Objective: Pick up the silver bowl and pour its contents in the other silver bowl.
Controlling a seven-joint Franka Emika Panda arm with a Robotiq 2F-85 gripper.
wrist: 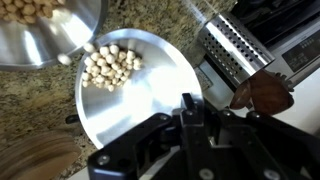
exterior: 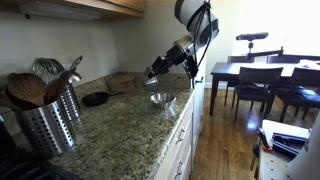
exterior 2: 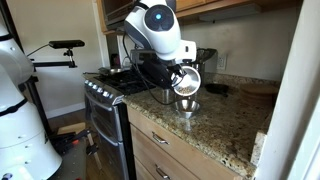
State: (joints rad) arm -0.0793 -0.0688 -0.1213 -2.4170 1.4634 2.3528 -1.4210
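Observation:
My gripper is shut on the rim of a silver bowl and holds it tilted above the granite counter. Pale round beans are bunched at its lowered edge. Just beneath that edge stands the other silver bowl, which holds some of the same beans. In both exterior views the tilted silver bowl hangs over the other silver bowl on the counter. The gripper comes in at a slant, more from the side than from above.
A tall perforated steel utensil holder with wooden spoons stands on the counter; it also shows in the wrist view. A flat black dish lies nearby. A stove adjoins the counter. A dining table and chairs stand beyond.

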